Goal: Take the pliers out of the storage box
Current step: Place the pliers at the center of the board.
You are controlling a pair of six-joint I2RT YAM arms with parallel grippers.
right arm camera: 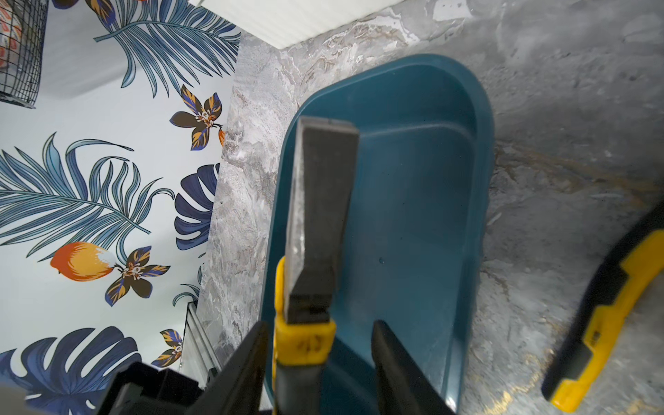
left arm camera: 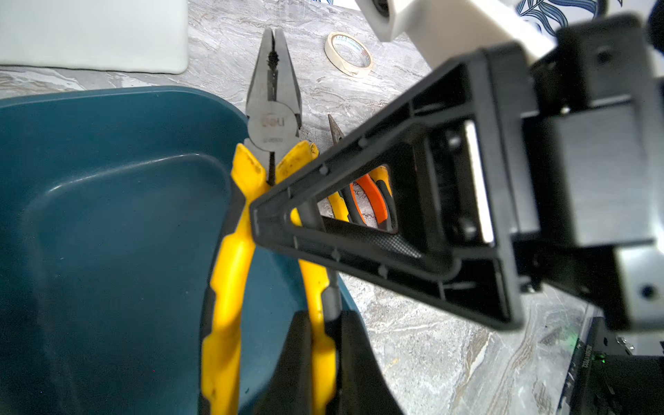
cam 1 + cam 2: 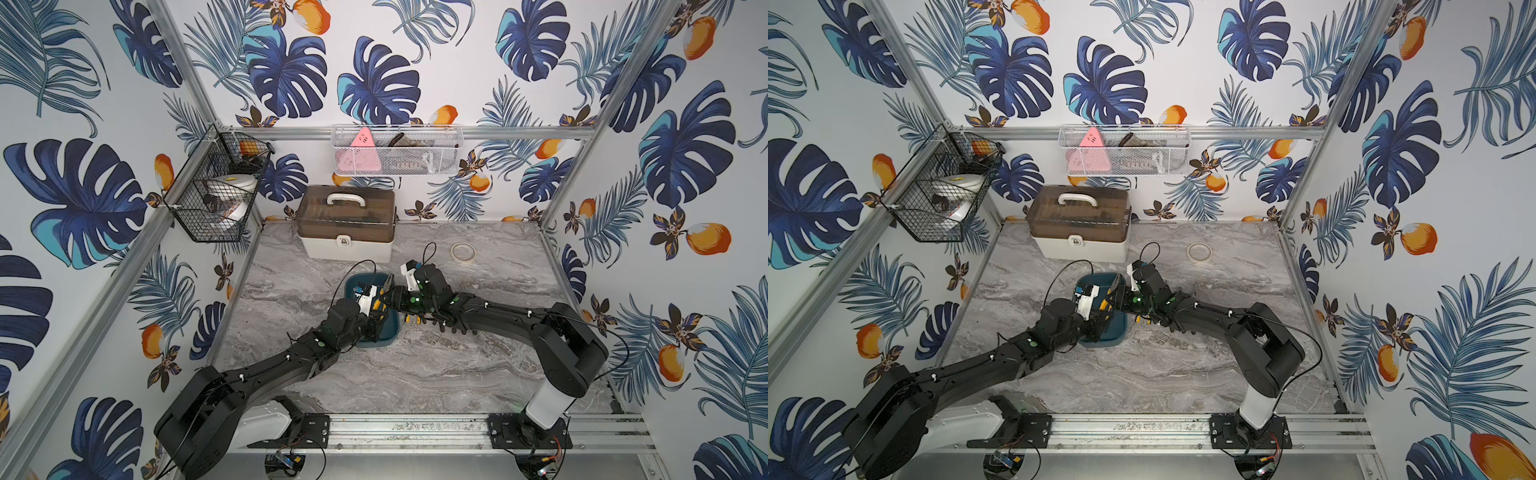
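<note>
Wallpaper [image 3: 457, 62] of blue palm and monstera leaves with orange fruit covers all three walls, framed by aluminium posts [image 3: 625, 79]. The grey marbled table [image 3: 415, 374] is evenly lit. At 10 o'clock hangs a black wire basket [image 3: 216, 195]. At 12 o'clock a white mesh basket [image 3: 397, 151] hangs on the back rail, above a white case [image 3: 347, 224] with a brown lid.

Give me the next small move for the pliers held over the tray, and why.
Probably close the right tool on the pliers. Its fingers straddle the yellow handles just below the grey head without clamping yet, while the left tool is shut on one handle farther down, above the storage box. A second grip seems wise before the left lets go.
</note>
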